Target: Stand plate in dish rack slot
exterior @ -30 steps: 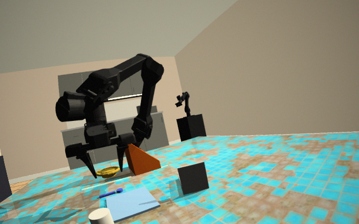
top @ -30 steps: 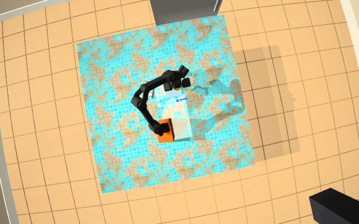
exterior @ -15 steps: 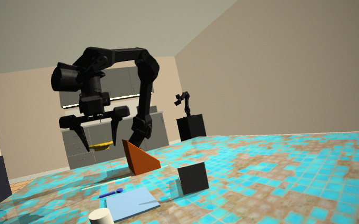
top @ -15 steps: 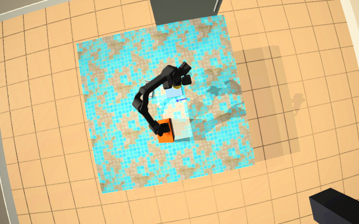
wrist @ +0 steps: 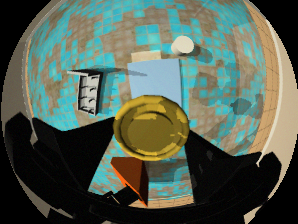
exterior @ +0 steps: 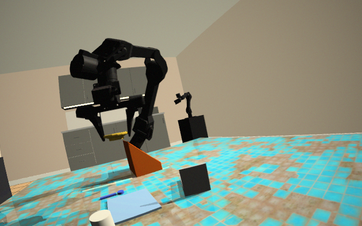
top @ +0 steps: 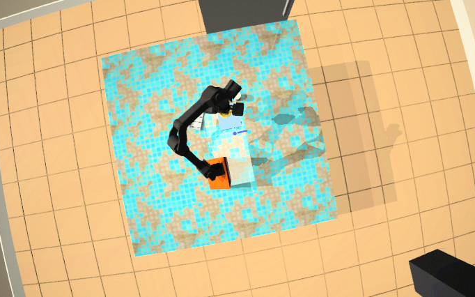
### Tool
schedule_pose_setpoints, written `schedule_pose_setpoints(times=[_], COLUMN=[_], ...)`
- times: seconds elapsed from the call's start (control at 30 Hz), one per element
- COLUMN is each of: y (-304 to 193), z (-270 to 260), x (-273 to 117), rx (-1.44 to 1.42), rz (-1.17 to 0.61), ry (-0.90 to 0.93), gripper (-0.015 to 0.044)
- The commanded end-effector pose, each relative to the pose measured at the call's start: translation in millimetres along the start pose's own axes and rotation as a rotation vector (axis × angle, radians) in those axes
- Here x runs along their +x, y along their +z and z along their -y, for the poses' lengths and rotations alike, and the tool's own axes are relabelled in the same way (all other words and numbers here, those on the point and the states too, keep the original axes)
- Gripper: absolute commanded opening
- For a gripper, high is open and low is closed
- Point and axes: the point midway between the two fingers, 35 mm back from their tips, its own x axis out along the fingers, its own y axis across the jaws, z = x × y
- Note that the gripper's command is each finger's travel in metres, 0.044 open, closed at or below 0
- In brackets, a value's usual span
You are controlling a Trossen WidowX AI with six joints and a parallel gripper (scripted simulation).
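Note:
The yellow round plate [top: 226, 114] [exterior: 115, 136] [wrist: 150, 124] is held nearly level in the air, its rim between the two fingertips. My gripper [exterior: 116, 137] [wrist: 150, 127] is shut on the plate, with the fingers wide apart across it. In the top view the arm hides the fingers and part of the plate. The dish rack [top: 196, 123] [wrist: 90, 93] is small, white and dark with several slots, and stands to the left of the plate in the wrist view. In the exterior view a dark upright panel [exterior: 195, 180] appears to be the rack's side, and its slots are hidden there.
A light blue board [top: 230, 122] [exterior: 133, 206] [wrist: 154, 77] lies beside the rack. A white cylinder [top: 237, 96] [exterior: 101, 218] [wrist: 183, 46] stands near the board. A blue utensil [top: 241, 132] [exterior: 108, 196] lies close by. An orange wedge [top: 219, 183] [exterior: 146, 165] [wrist: 132, 171] stands by the arm's base.

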Motion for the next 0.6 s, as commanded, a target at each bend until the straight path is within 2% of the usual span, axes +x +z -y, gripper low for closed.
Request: schedule_pose_setpoints(times=[0.0, 0.57], y=[-5.5, -35.7], z=[-17.9, -96.3], x=[-1.9, -6.2], rx=[0.131, 0.712], rz=[-0.001, 0.000], ry=[0.004, 0.002], gripper=[0.0000, 0.0000])
